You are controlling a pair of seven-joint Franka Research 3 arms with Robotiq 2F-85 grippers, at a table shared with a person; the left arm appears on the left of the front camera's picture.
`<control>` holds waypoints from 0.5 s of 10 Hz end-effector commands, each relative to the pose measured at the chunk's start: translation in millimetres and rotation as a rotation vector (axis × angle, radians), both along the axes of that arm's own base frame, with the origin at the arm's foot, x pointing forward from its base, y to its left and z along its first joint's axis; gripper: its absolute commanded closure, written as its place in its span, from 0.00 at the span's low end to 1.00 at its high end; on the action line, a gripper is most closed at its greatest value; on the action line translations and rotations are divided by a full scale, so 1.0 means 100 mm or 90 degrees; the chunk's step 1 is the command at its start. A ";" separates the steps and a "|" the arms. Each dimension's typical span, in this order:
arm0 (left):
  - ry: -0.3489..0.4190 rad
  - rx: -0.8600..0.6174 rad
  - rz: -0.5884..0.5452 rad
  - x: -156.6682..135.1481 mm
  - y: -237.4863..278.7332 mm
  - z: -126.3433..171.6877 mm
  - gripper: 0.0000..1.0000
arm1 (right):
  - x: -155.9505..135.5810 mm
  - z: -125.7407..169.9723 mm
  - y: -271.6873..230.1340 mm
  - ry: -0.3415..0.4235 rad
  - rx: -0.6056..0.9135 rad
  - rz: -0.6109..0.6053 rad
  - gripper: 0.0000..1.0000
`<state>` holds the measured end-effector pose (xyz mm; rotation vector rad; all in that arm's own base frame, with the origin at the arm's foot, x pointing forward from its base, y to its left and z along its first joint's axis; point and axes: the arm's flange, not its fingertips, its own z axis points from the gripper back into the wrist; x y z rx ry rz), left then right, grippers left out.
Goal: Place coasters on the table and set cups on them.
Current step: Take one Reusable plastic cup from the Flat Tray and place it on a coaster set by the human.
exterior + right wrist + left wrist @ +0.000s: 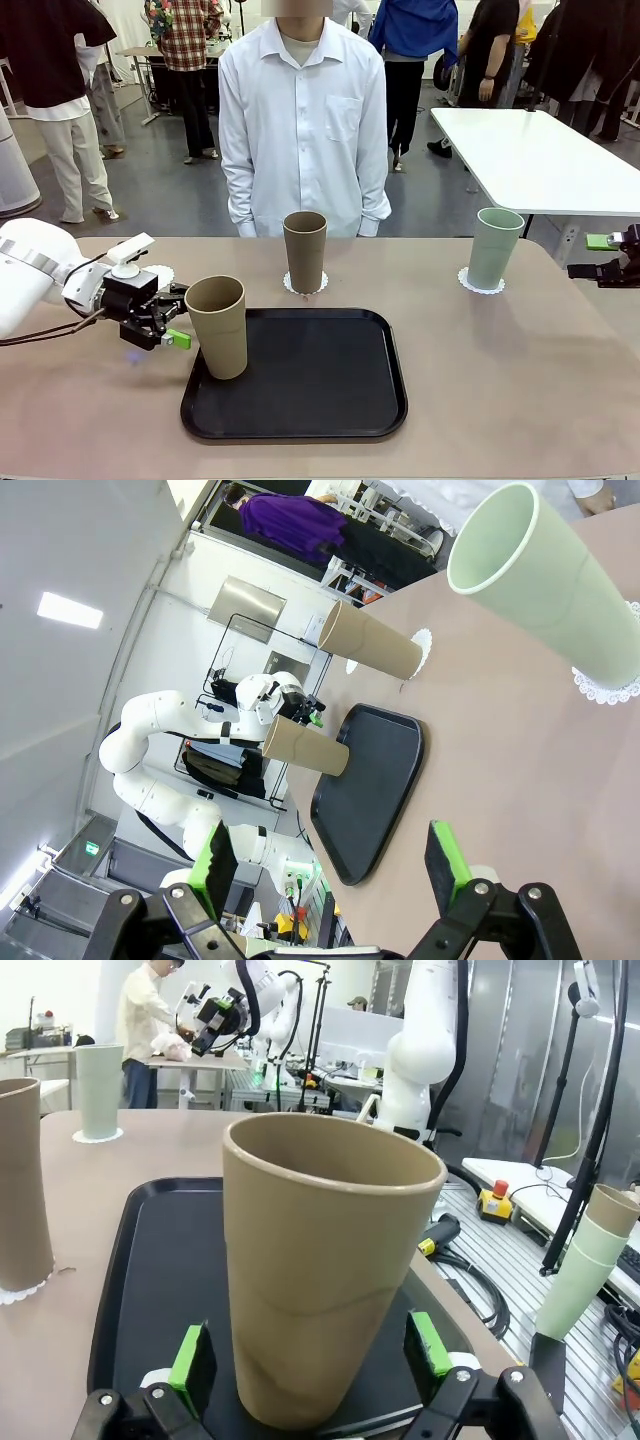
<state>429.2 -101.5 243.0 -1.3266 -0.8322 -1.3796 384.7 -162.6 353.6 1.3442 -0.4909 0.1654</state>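
Observation:
A tan cup (217, 325) stands on the left edge of the black tray (300, 375). My left gripper (178, 315) is open at its left side. In the left wrist view this tan cup (325, 1260) rises between the green pads (192, 1365), which stand just clear of its wall. A second tan cup (305, 250) sits on a coaster (305, 287) behind the tray. On another coaster (481, 283) at the right stands the mint cup (494, 245). A bare coaster (160, 273) lies on the table (500, 380) behind my left gripper, partly hidden. My right gripper (592, 256) hangs open and empty at the far right edge.
A person in a white shirt (300, 120) stands at the table's far side, hands out of sight. A white table (540, 160) stands behind on the right. In the right wrist view the mint cup (545, 575) is close ahead of my right gripper (330, 860).

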 end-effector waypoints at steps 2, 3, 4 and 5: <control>-0.009 -0.013 -0.023 0.05 -0.06 -0.04 0.00 | 0.00 0.01 0.01 -0.004 0.003 0.003 0.00; -0.008 -0.011 -0.028 0.06 -0.09 -0.06 0.00 | 0.00 0.01 0.01 -0.004 0.003 0.003 0.00; -0.006 -0.009 -0.034 0.07 -0.13 -0.08 0.00 | 0.00 0.01 0.01 -0.004 0.003 0.003 0.00; -0.004 -0.004 -0.041 0.06 -0.17 -0.12 0.00 | 0.00 0.01 0.01 -0.004 0.003 0.003 0.00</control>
